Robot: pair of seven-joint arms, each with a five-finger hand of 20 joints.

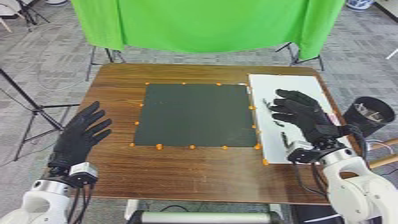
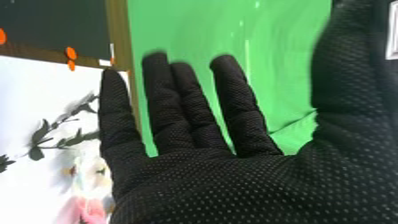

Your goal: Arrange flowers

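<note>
- We see leafy green stems (image 2: 40,135) lying on the white board (image 1: 275,90), at the right side of the table (image 1: 178,175).
- Beside them in the right wrist view, we make out small white flowers (image 2: 87,172) and a pink flower (image 2: 89,207), partly behind the glove.
- Our right hand (image 1: 302,111) is above the white board; its fingers are straight and apart, with the thumb spread wide, and the palm holds nothing.
- Our left hand (image 1: 78,137) is at the table's left edge, its fingers extended and apart, gripping nothing.
- Between our hands we have a dark grey mat (image 1: 191,115) on the brown wood, with small orange markers (image 1: 160,146) around its edges.
- At the glove's edge in the right wrist view we notice a pale patch (image 2: 393,30), too cut off for us to tell whether it bears writing.
- A black bin (image 1: 358,125) with things in it stands beside the table's right edge.
- Beyond the table's far edge we face a green cloth (image 1: 213,25).
</note>
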